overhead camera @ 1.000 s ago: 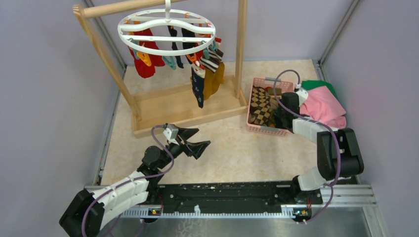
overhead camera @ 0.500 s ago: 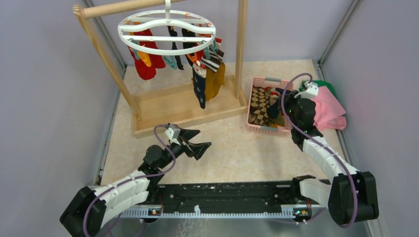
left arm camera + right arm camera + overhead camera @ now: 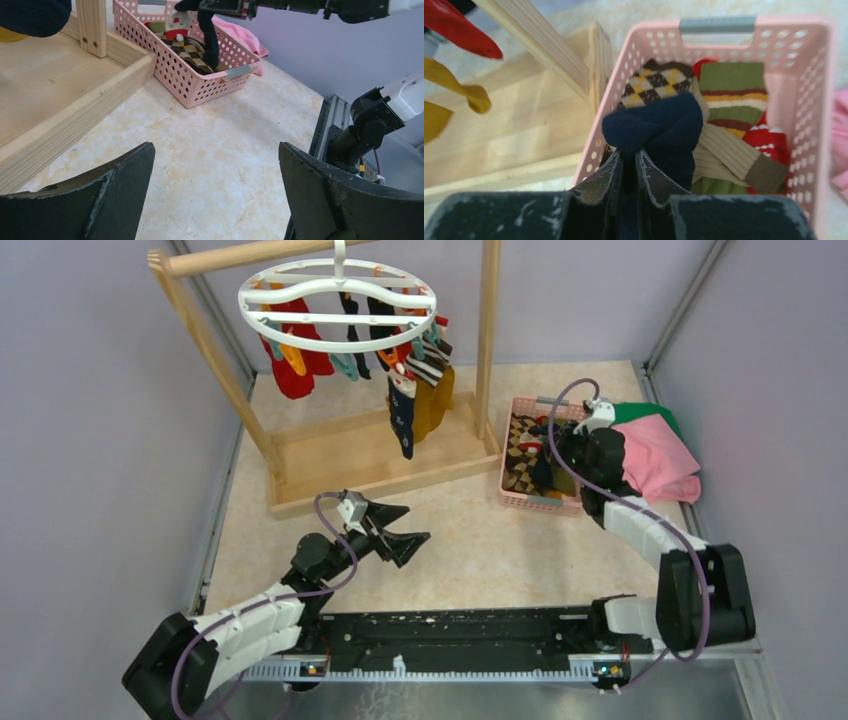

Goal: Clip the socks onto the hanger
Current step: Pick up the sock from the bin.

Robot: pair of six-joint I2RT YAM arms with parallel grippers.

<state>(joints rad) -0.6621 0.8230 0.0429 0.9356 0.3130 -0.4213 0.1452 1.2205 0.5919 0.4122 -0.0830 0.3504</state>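
Note:
The white round hanger [image 3: 337,298] hangs from the wooden rack at the back left, with several socks [image 3: 412,400] clipped under it. My right gripper [image 3: 629,152] is shut on a navy sock [image 3: 664,127] and holds it over the pink basket [image 3: 512,498]; the sock also shows in the left wrist view [image 3: 210,40]. More socks lie in the basket: brown argyle [image 3: 656,80], green striped [image 3: 731,90], red [image 3: 769,140]. My left gripper [image 3: 400,525] is open and empty above the table, in front of the rack base.
The wooden rack base [image 3: 370,455] and its right post [image 3: 489,330] stand between the hanger and the basket. A pink folded cloth [image 3: 655,462] on a green cloth [image 3: 640,412] lies right of the basket. Purple walls close in on both sides.
My right arm swung from the basket's right side back over it, with the navy sock now in its jaws. The left arm has barely moved.

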